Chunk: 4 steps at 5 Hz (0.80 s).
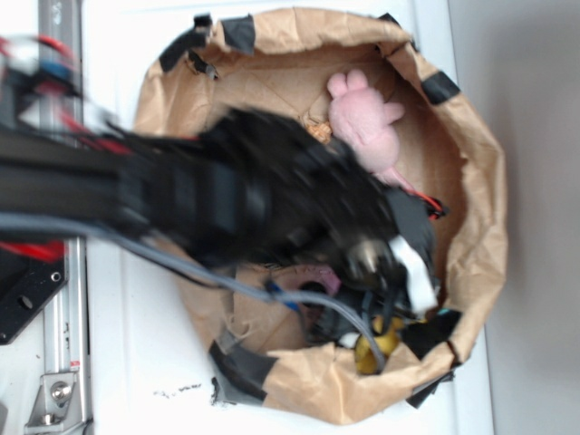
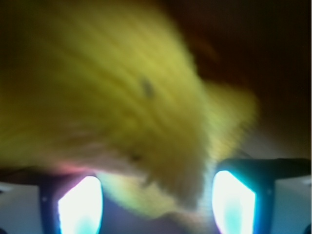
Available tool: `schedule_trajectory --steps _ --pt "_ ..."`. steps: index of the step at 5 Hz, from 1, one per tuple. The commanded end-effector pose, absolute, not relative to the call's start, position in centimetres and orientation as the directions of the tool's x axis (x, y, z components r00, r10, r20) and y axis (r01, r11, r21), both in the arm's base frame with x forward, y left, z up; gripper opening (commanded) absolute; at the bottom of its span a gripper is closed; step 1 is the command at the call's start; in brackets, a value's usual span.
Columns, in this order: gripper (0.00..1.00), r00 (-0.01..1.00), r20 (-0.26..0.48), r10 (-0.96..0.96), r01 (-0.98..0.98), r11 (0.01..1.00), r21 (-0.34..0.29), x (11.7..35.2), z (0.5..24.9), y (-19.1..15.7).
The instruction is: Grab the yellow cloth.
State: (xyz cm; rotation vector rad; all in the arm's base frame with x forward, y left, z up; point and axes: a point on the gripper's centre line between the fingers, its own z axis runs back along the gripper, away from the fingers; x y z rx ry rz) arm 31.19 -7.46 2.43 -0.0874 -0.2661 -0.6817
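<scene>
Brown crumpled paper bag (image 1: pixel 471 181) holds the blurred black robot arm (image 1: pixel 227 199), whose gripper (image 2: pixel 156 195) stands spread around the bright yellow terry cloth (image 2: pixel 122 107), seen filling only the wrist view near the bag's lower rim, so closing squarely should catch its bulk.

The blurred black arm (image 1: pixel 227 204) reaches in from the left, its gripper (image 2: pixel 156 200) pointing down with both fingers (image 2: pixel 80 204) spread apart

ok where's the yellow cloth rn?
Exterior view: yellow cloth at the paper bag's lower edge, under the gripper. Wrist view: it fills the frame between the fingers.
</scene>
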Motion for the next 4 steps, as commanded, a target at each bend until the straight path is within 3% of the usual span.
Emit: schedule_trajectory --steps 1,2,3,4 --pt "0.00 0.737 0.337 -0.586 0.600 0.797 0.074 31.4 5.8 -7.7" --pt "0.00 0.819 0.381 -0.428 0.437 0.897 0.067 29.8 9.1 -5.1" --pt "0.00 0.905 0.404 -0.136 0.197 0.974 -0.113 28.7 11.1 -1.4" --pt "0.00 0.928 0.326 0.179 -0.071 0.946 -0.316 26.8 13.2 2.7"
